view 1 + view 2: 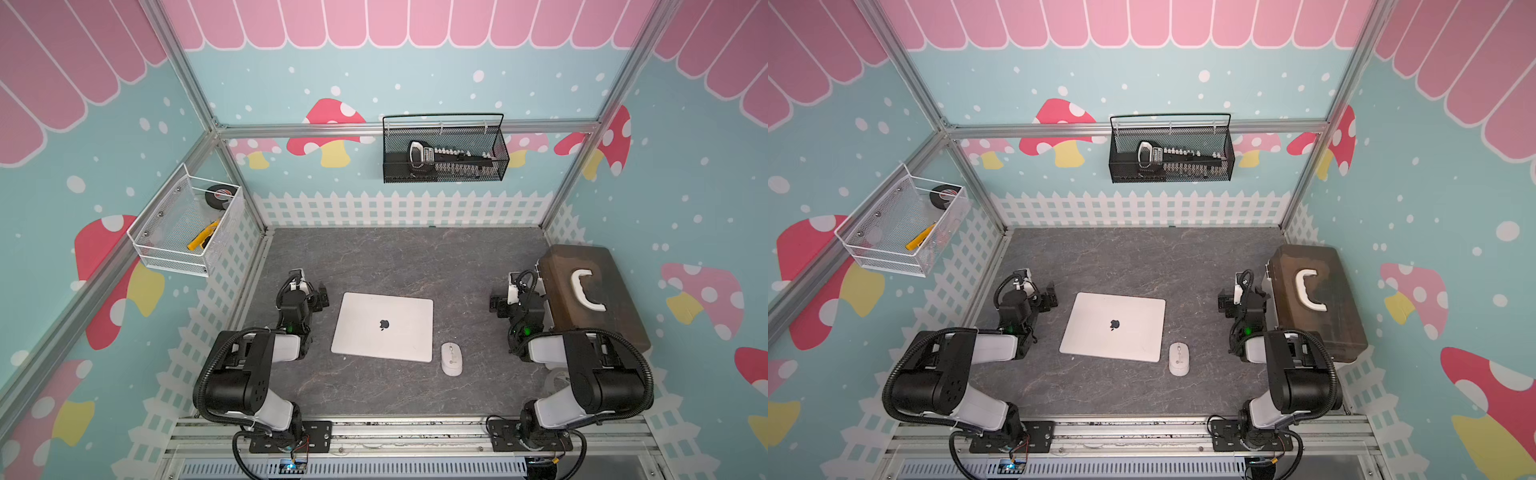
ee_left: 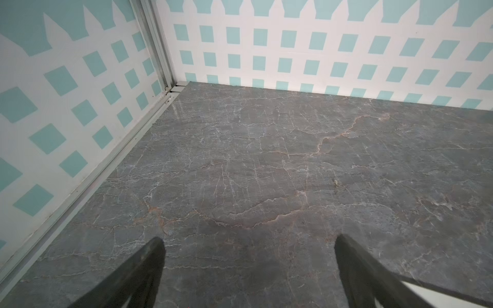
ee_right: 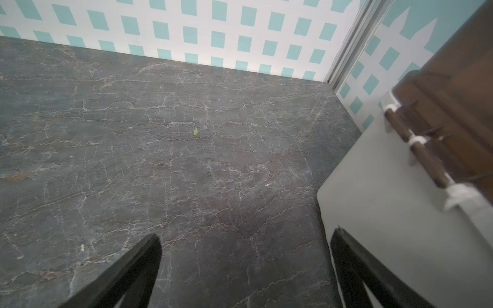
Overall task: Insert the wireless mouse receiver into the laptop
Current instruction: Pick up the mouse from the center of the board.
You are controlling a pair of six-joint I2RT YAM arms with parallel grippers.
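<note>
The laptop (image 1: 382, 326) (image 1: 1113, 326) lies shut in the middle of the grey table, its logo facing up. A white oval mouse (image 1: 451, 358) (image 1: 1179, 359) sits by the laptop's front right corner. The wireless mouse receiver is out of view in every frame. My left gripper (image 1: 322, 297) (image 2: 248, 242) hovers left of the laptop, open, with bare table between its fingers. To the right of the laptop, my right gripper (image 1: 496, 305) (image 3: 245, 240) is also open and empty, close beside the brown box.
A brown box with a white handle (image 1: 590, 291) (image 3: 453, 106) stands at the right edge of the table. A black mesh basket (image 1: 444, 149) hangs on the back wall and a white wire basket (image 1: 187, 220) on the left wall. A tiny yellow-green speck (image 3: 196, 131) lies on the table.
</note>
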